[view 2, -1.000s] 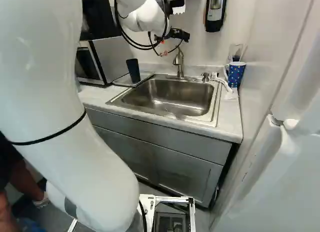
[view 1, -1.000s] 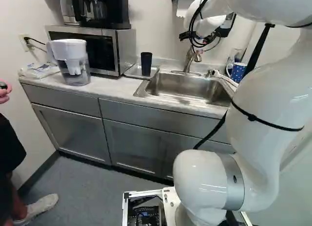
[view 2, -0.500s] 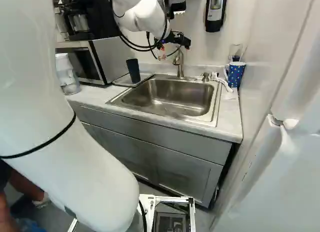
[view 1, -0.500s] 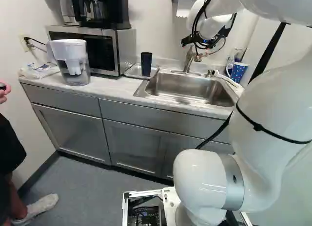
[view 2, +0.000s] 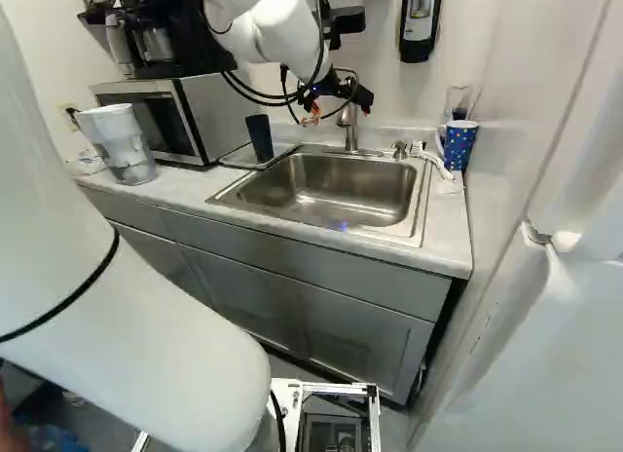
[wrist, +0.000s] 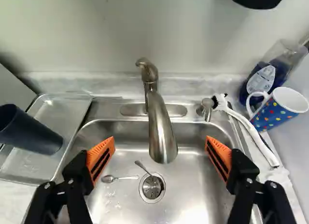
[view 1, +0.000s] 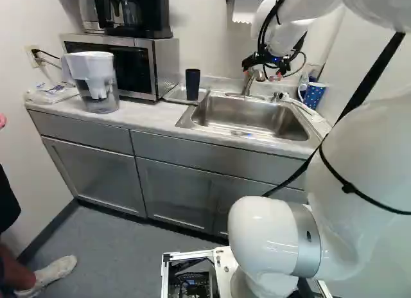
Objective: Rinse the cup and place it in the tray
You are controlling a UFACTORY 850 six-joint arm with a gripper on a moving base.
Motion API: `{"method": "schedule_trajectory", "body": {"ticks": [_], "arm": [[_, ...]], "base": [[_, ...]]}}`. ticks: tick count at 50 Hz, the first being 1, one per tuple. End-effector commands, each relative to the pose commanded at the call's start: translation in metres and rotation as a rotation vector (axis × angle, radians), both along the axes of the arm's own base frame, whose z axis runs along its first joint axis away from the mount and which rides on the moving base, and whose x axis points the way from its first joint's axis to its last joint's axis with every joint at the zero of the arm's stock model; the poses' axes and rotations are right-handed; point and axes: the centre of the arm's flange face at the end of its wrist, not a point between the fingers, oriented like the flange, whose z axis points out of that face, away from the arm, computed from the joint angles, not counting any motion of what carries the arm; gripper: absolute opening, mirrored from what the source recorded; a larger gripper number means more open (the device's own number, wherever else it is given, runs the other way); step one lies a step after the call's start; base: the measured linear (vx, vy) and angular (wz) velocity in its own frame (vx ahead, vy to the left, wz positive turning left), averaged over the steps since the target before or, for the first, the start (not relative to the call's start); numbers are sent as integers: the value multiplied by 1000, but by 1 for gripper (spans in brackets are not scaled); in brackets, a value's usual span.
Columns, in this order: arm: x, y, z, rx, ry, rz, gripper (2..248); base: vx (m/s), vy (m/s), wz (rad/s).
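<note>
High over the back of the sink hangs my gripper point(view 1: 265, 70), close to the faucet. In the wrist view the gripper point(wrist: 160, 146) stands wide open, holding nothing, with the faucet point(wrist: 161, 130) seen between its orange fingers. A dark cup point(wrist: 30, 132) is on the metal tray point(wrist: 72, 119), left of the sink point(view 2: 326, 191) in the right base view; the same cup point(view 1: 192, 84) looks upright in the left base view. A blue dotted mug point(wrist: 277, 108) is on the sink's other side, its handle toward the faucet.
Two spoons point(wrist: 123, 177) lie by the drain point(wrist: 152, 187). A white brush point(wrist: 251, 130) and a soap bottle point(wrist: 268, 72) are near the mug. A water pitcher point(view 1: 96, 83) stands before the microwave point(view 1: 128, 63). A soap dispenser point(view 2: 420, 23) hangs on the wall.
My arm has swung, and the gripper has come lower toward the faucet, shifting rightward in the left base view. Its fingers stay open. The base, cup, tray and mug have not moved.
</note>
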Motion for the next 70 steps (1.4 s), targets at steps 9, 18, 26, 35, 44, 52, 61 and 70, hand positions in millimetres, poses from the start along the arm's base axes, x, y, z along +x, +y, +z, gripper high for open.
{"method": "schedule_trajectory", "body": {"ticks": [9, 18, 26, 35, 44, 52, 61, 70], "arm": [[-21, 2, -5, 14, 47, -10, 247], [-43, 6, -10, 27, 92, -19, 247], [-63, 10, -14, 39, 129, -24, 247], [-80, 17, -18, 47, 159, -21, 247], [-80, 17, -18, 47, 159, -21, 247], [-80, 17, -18, 47, 159, -21, 247], [-77, 22, -18, 46, 160, -7, 247], [-73, 28, -18, 45, 161, 11, 247]], "base": [[0, 0, 0], [0, 0, 0], [0, 0, 0], [0, 0, 0], [0, 0, 0], [0, 0, 0], [0, 0, 0], [0, 0, 0]]}}
